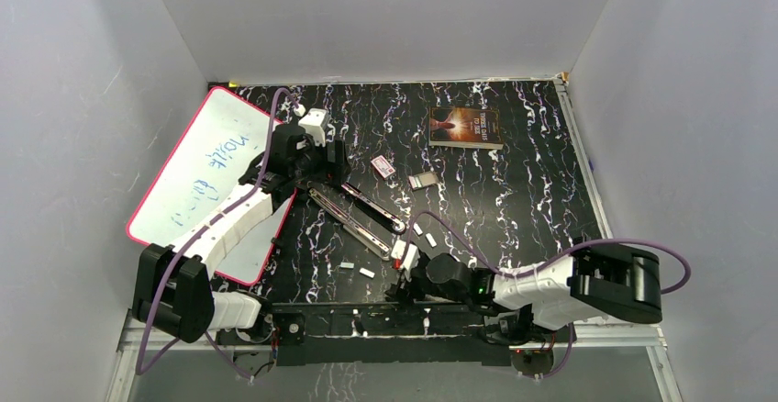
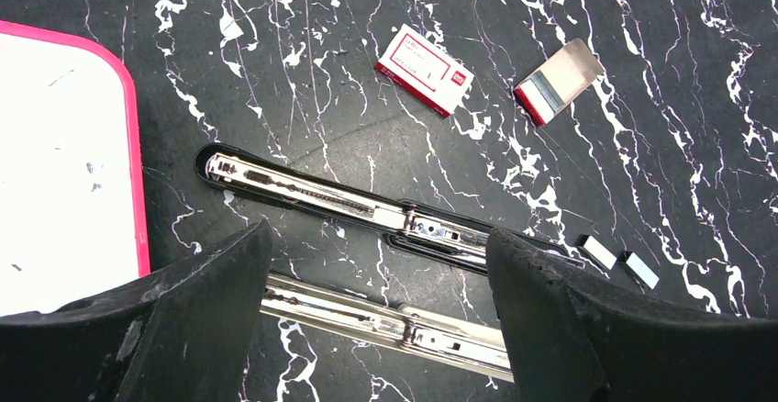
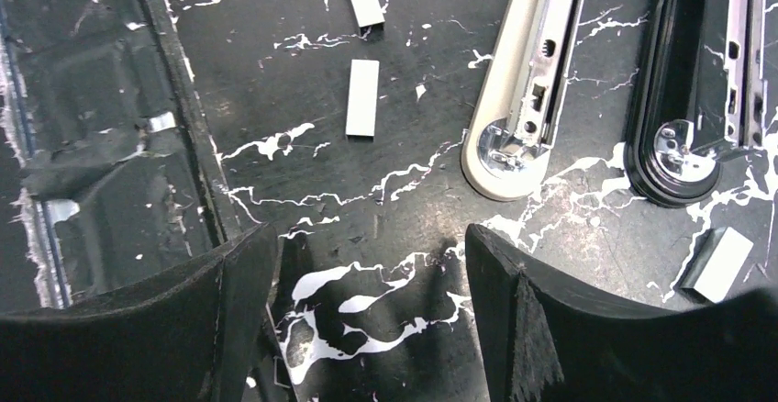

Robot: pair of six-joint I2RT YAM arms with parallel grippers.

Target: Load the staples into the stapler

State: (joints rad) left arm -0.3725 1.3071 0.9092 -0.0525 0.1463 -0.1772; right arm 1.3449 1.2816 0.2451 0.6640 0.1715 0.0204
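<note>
Two staplers lie opened flat, side by side on the black marbled table. The black one (image 1: 373,206) (image 2: 339,202) (image 3: 702,99) is farther back; the cream one (image 1: 349,224) (image 2: 385,321) (image 3: 523,99) is nearer. Short silvery staples strips lie loose: two (image 1: 367,273) (image 3: 361,97) near the front, two (image 1: 424,234) (image 2: 598,251) right of the staplers. My left gripper (image 1: 323,165) (image 2: 378,237) is open and empty above the staplers. My right gripper (image 1: 399,278) (image 3: 369,237) is open and empty over bare table, just short of the staplers' rounded ends.
A red-and-white staple box (image 1: 383,167) (image 2: 422,70) and an opened staple box (image 1: 423,180) (image 2: 558,83) lie behind the staplers. A pink-rimmed whiteboard (image 1: 206,177) (image 2: 55,163) lies at the left. A book (image 1: 465,128) lies at the back. The black front rail (image 3: 92,145) runs beside my right gripper.
</note>
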